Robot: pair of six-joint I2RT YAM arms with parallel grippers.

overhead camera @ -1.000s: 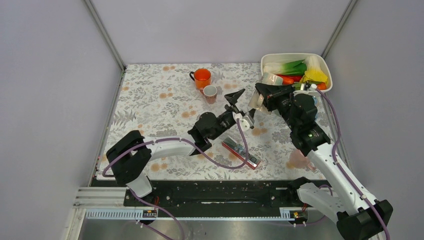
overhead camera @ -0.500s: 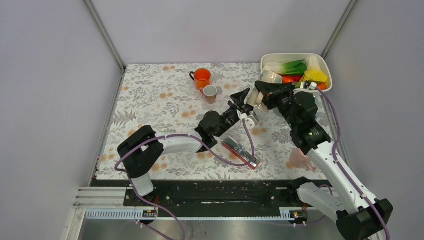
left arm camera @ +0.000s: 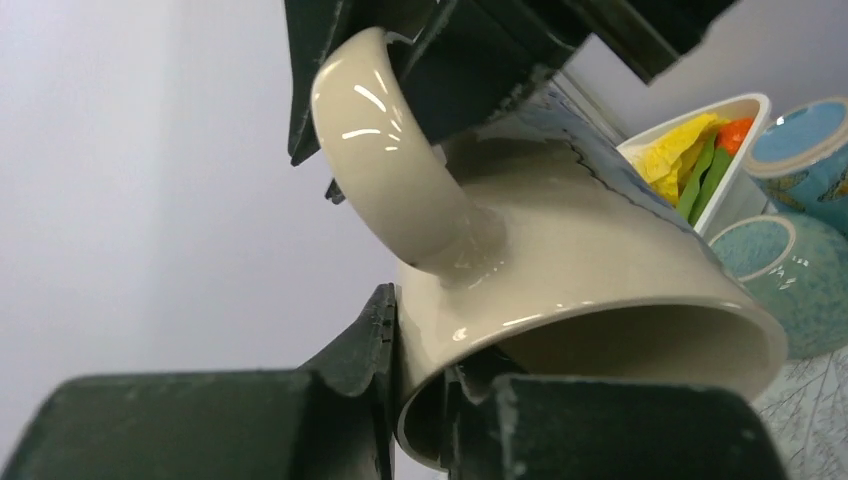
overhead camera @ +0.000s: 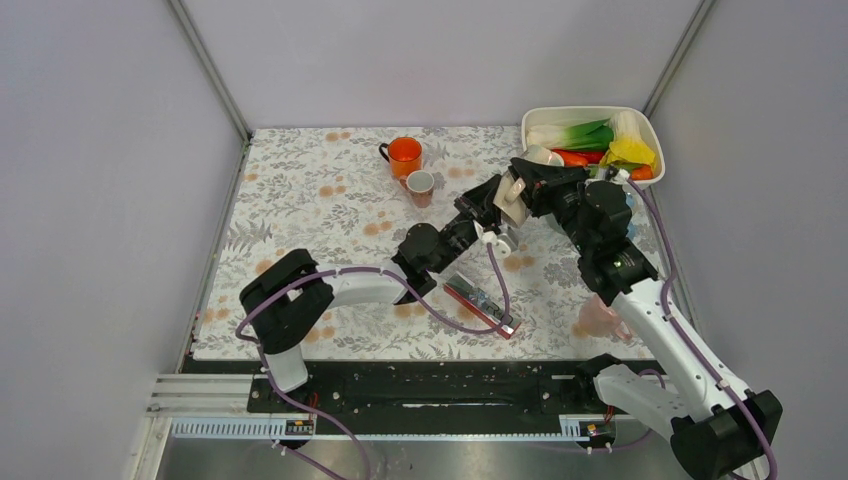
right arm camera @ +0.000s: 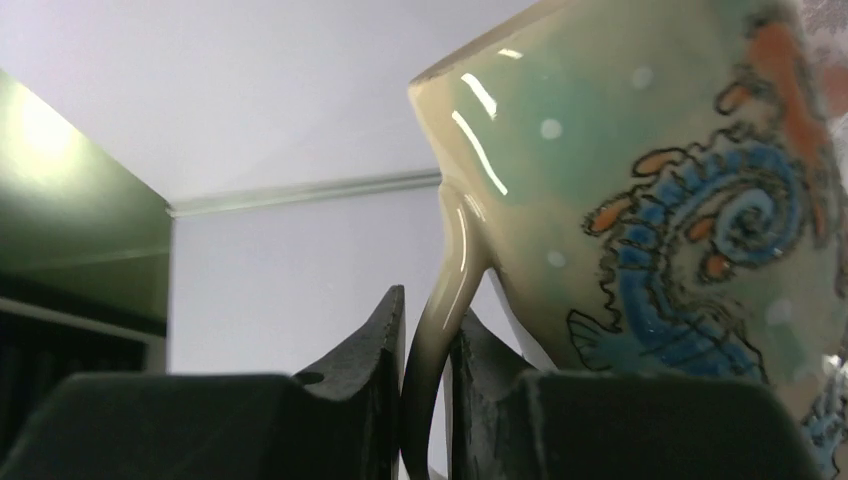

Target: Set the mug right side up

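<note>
— Cream mug: where do we have it?
— Off the table, in the air between both arms. It is right of centre, just on the near side of the white tub of vegetables. It is tipped on its side, mouth pointing sideways.
— And our grips?
— Our right gripper is pinched on the handle, fingers nearly together. Our left gripper has the rim between its fingers, one inside the mouth and one outside, closed to the wall's thickness.
— Why two holds?
— We judge it a handover. On the handle alone the mug could swing, so the rim grip steadies it for rolling mouth up.
— Risk?
— The glaze looks slick, so the mug may slip if either grip lets go early.
</note>
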